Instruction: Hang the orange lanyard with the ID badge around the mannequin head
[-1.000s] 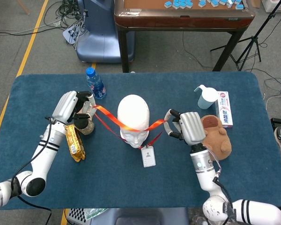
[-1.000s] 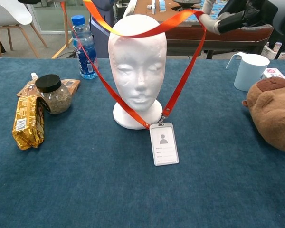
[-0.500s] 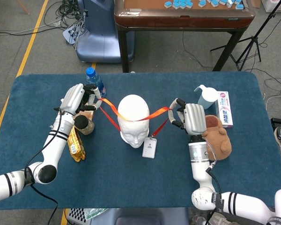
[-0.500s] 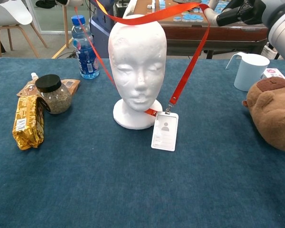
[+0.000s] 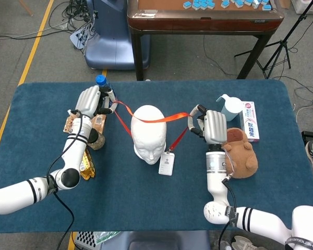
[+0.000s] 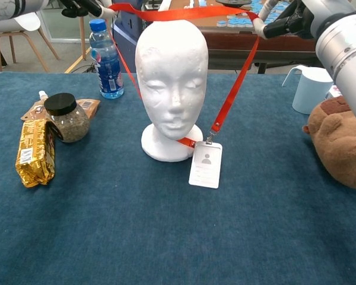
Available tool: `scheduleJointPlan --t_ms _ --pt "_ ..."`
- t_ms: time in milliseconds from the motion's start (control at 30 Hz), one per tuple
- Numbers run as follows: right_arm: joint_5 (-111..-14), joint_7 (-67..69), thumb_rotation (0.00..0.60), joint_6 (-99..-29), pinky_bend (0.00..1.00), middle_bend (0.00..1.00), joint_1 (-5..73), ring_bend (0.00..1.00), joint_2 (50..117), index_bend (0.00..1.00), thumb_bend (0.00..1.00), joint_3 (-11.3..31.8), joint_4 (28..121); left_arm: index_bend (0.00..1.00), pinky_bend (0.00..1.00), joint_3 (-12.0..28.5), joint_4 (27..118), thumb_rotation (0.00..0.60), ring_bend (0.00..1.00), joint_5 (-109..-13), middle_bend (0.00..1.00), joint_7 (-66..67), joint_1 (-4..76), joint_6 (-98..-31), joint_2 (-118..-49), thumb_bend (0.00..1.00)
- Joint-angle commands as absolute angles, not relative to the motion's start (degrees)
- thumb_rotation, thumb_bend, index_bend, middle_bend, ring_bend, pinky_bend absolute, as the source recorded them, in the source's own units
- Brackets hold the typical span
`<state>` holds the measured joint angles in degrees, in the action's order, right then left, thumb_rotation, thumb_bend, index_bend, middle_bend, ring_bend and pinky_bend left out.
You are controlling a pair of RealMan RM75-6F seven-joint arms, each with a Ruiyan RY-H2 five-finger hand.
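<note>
A white foam mannequin head [image 5: 149, 134] [image 6: 171, 83] stands upright mid-table. The orange lanyard [image 5: 164, 119] [image 6: 184, 13] is stretched over its crown, one strand running just above the top of the head. My left hand [image 5: 92, 102] [image 6: 83, 6] pinches the strap's left end beside the water bottle. My right hand [image 5: 208, 126] [image 6: 291, 18] grips the right end, level with the head's top. From there the strap drops to the ID badge [image 5: 166, 164] [image 6: 205, 165], which leans on the table by the head's base. Another strand passes low in front of the neck.
A blue-capped water bottle [image 6: 105, 59], a black-lidded jar [image 6: 67, 117] and a gold snack packet [image 6: 34, 151] lie on the left. A pale blue pitcher [image 6: 312, 89], a white box [image 5: 250, 121] and a brown plush toy [image 6: 341, 141] sit on the right.
Both hands have moved toward the far side of the table, carrying the strap from the forehead to the crown. The badge has lifted and slid closer to the base.
</note>
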<state>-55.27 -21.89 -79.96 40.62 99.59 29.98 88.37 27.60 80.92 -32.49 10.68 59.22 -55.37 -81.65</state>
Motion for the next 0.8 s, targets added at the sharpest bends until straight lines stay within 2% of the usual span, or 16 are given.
scheduleJointPlan --t_ms 33,400,500,567,600,667,733,800 --pt "-53.63 -22.24 0.6 -79.79 1.0 1.0 41.65 1.0 100.69 0.63 0.49 31.22 87.06 0.58 0.89 27.63 78.3 0.6 0.78 -30.73 0.78 12.06 60.61 -54.94 -83.35 0.32" --pt "-49.79 -22.58 0.6 -77.64 1.0 1.0 44.34 1.0 102.25 0.5 0.49 33.5 82.95 0.58 0.89 27.16 73.51 0.6 0.73 -28.95 0.74 14.45 62.29 -53.7 -86.04 0.32" --pt "-48.61 -22.85 0.6 -77.1 1.0 1.0 44.87 1.0 102.21 0.43 0.48 34.11 82.43 0.58 0.86 26.85 72.92 0.6 0.66 -29.02 0.69 15.33 62.65 -53.56 -86.46 0.32" --pt "-47.15 -23.76 0.6 -76.11 1.0 1.0 45.16 1.0 101.8 0.34 0.48 34.27 82.6 0.57 0.83 26.82 72.67 0.6 0.58 -28.65 0.63 15.75 62.9 -53.08 -86.7 0.32" --pt "-46.51 -24.43 0.6 -75.64 1.0 1.0 45.27 1.0 101.48 0.29 0.47 34.2 82.81 0.53 0.78 26.77 72.69 0.6 0.51 -28.34 0.55 16.01 62.98 -52.65 -86.68 0.32" --pt "-45.09 -25.55 0.6 -74.96 1.0 1.0 45.4 1.0 100.91 0.07 0.4 34.25 83.43 0.4 0.63 26.45 72.76 0.6 0.32 -27.61 0.35 16.82 63.14 -51.72 -86.45 0.31" --pt "-43.63 -26.34 0.6 -74.12 1.0 1.0 45.43 1.0 100.19 0.0 0.31 34.25 84.32 0.2 0.43 26.09 73.13 0.6 0.12 -26.05 0.14 17.99 63.34 -50.35 -85.86 0.27" --pt "-42.95 -26.7 0.6 -73.65 1.0 1.0 45.44 1.0 99.6 0.0 0.22 34.02 84.86 0.06 0.29 26.05 73.42 0.6 0.02 -24.88 0.03 18.61 63.52 -49.62 -85.36 0.23"
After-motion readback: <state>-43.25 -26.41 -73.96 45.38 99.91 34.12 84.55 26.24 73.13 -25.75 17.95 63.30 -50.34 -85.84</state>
